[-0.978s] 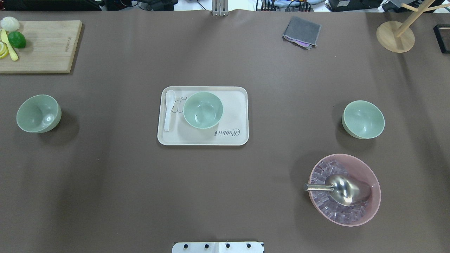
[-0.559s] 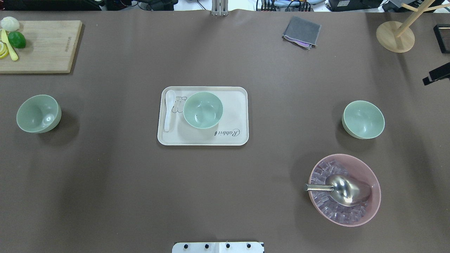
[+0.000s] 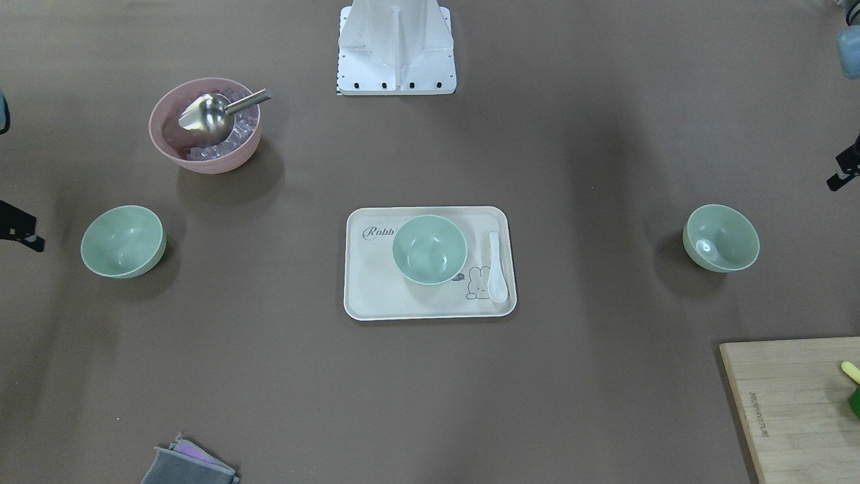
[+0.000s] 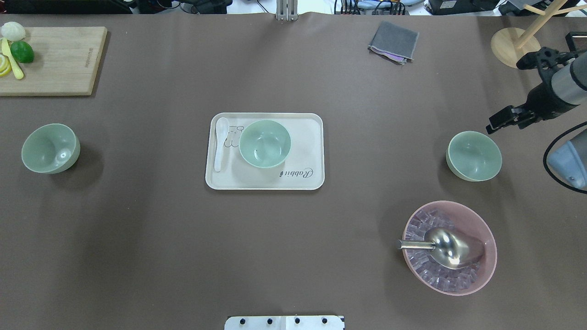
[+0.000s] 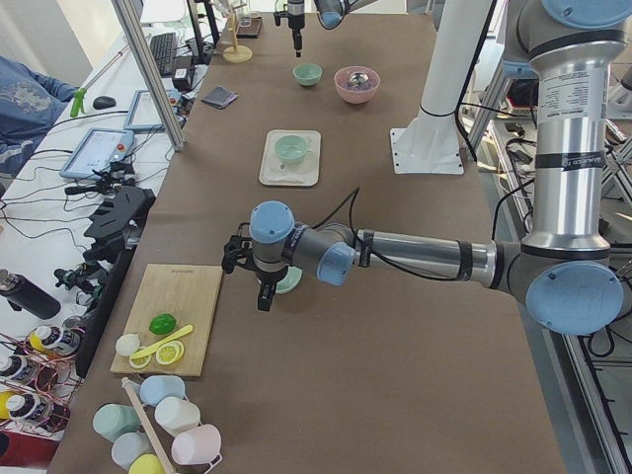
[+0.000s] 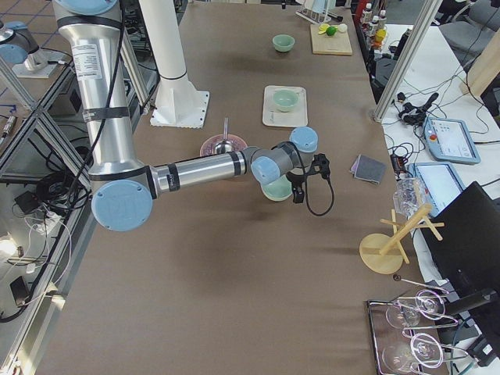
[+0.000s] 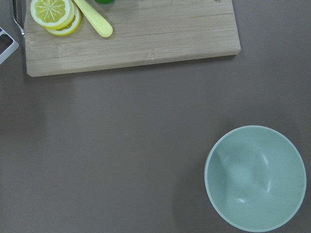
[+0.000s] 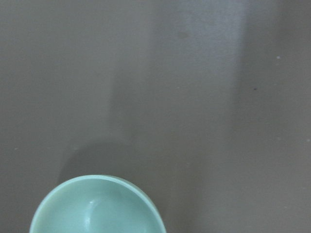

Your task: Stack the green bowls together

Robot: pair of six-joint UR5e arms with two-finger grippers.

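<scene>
Three pale green bowls stand apart and upright. One bowl (image 4: 265,143) sits on the cream tray (image 4: 302,179) at the table's middle. One bowl (image 4: 50,148) is at the far left and one bowl (image 4: 473,156) at the right. My right gripper (image 4: 493,126) hovers just beyond and to the right of the right bowl, whose rim shows in the right wrist view (image 8: 97,206). My left gripper (image 3: 836,180) only pokes in at the front view's edge, above and behind the left bowl (image 3: 721,238), which also shows in the left wrist view (image 7: 255,177). I cannot tell either gripper's opening.
A pink bowl (image 4: 491,256) with ice cubes and a metal scoop stands near the right bowl. A white spoon (image 4: 221,142) lies on the tray. A cutting board (image 4: 59,59) with fruit is back left. A grey cloth (image 4: 393,42) and a wooden stand (image 4: 515,48) are at the back right.
My right arm has come in from the right edge of the overhead view toward the right bowl. The bowls have not moved.
</scene>
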